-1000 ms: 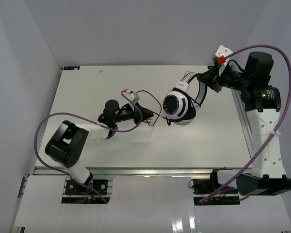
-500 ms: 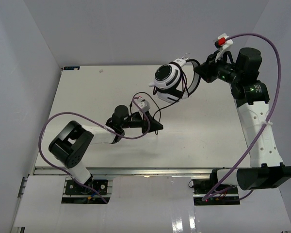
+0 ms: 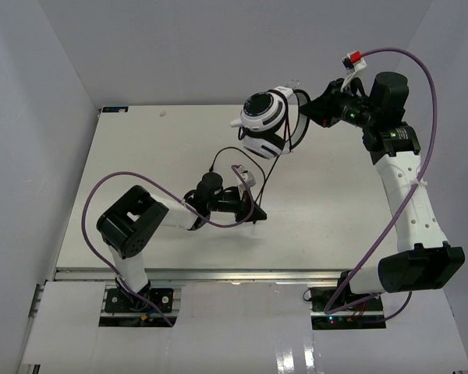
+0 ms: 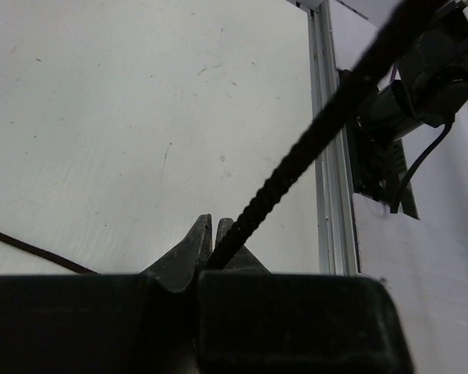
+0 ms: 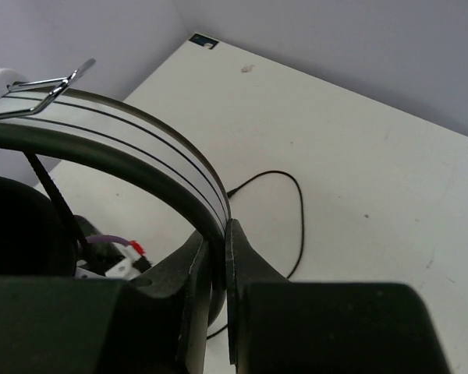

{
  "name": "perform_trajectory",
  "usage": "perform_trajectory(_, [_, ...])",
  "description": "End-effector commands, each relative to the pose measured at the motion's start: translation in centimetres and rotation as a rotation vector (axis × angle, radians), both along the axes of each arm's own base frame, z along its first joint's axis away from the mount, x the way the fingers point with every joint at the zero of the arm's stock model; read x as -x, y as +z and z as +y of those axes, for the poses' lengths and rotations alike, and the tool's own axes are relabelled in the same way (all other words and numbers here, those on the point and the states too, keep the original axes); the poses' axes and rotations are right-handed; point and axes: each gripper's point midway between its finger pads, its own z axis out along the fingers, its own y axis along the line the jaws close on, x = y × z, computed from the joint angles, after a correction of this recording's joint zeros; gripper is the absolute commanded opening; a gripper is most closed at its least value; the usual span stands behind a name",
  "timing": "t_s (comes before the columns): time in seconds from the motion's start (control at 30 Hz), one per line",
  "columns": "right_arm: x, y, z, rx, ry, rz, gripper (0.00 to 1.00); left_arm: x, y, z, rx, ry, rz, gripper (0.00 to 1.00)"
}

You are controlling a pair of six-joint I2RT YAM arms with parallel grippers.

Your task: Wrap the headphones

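The headphones (image 3: 264, 121) hang in the air over the far part of the worktop (image 3: 140, 148), well above its surface. The right gripper (image 3: 316, 111) carries them by the headband (image 5: 140, 128). The cups hang to the left of that gripper, one round white cup facing up at the overhead camera. The left gripper (image 3: 255, 212) is low over the middle of the worktop, nearer the arm bases. The cord (image 4: 312, 140) rises from it towards the headphones.

The right wrist view shows what the overhead one cannot. There the fingers are pressed onto the headband from both sides, pinching the white band with its thin black lines. A black ear pad (image 5: 12, 226) fills the left edge, and a loop of cord lies slack on the worktop beyond.

The left wrist view shows its gripper (image 4: 213, 234) closed on the cord. The braided black line leaves the fingertips and runs straight up to the right, looking taut. A second thin stretch of cord crosses the worktop at the lower left. A metal rail (image 4: 327, 156) borders the worktop on the right of that view.
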Motion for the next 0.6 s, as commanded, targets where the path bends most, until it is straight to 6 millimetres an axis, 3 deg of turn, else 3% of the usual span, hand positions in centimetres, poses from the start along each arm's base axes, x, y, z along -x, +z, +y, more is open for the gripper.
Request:
perform_trajectory(0.0, [5.7, 7.4, 2.3, -0.141, 0.244, -0.146, 0.08, -2.1, -0.2, -0.5, -0.042, 0.06, -0.049, 0.0])
perform_trajectory(0.17, [9.9, 7.1, 1.9, -0.017, 0.425, -0.352, 0.08, -5.0, 1.3, 2.4, 0.01, 0.165, -0.032, 0.0])
perform_trajectory(0.27, [10.8, 6.2, 0.9, 0.165, 0.435, -0.535, 0.08, -6.7, 2.3, 4.8, 0.02, 0.21, 0.006, 0.0])
perform_trajectory(0.43, [8.1, 1.4, -2.4, 0.58, 0.239, -0.647, 0.08, -8.0, 5.3, 7.2, 0.022, 0.191, 0.068, 0.0])
perform_trajectory(0.57, [7.4, -1.6, -3.9, 0.735, 0.203, -0.665, 0.08, -7.9, 7.8, 7.7, 0.007, 0.132, 0.094, 0.0])
